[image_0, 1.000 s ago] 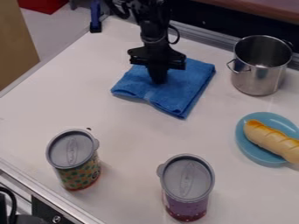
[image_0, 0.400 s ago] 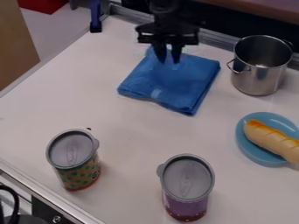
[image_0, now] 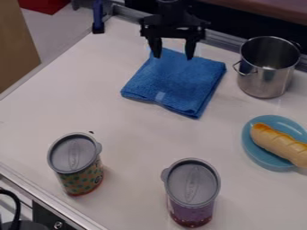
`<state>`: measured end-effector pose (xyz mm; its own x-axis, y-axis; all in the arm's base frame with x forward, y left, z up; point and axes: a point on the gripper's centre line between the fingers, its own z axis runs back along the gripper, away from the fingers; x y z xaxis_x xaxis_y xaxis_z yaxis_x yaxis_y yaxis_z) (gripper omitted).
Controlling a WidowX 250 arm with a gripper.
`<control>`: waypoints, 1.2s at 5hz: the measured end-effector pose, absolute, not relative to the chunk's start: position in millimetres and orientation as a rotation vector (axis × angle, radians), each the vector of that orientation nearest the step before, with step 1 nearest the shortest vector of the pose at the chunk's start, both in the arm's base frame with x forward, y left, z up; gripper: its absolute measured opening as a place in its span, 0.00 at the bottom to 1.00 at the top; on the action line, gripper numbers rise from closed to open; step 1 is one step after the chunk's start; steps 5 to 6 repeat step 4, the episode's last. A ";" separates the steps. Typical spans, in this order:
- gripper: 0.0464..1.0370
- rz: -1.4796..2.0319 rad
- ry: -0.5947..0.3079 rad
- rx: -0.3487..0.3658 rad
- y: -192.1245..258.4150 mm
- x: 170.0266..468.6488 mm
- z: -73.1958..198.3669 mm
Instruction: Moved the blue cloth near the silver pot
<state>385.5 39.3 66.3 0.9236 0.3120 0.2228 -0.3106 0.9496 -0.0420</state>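
Gripper (image_0: 174, 53) spread wide, gripping nothing.
Fingers (image_0: 190, 50) well apart, pointing down over the far end of the blue cloth (image_0: 174, 83); can't tell from here if the tips touch it. Cloth lies folded on the table (image_0: 135, 134), near the pot (image_0: 265, 78), not touching it.

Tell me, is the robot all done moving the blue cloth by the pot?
It looks almost done. The cloth lies folded on the table, close to the pot but not touching it. The gripper is open and holds nothing. Maybe only moving the arm away is left.
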 end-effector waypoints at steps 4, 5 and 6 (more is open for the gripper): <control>0.96 0.130 -0.223 -0.066 -13.2 314.9 64.8; 0.96 0.130 -0.223 -0.066 -13.2 314.9 64.8; 0.96 0.130 -0.223 -0.066 -13.2 314.9 64.8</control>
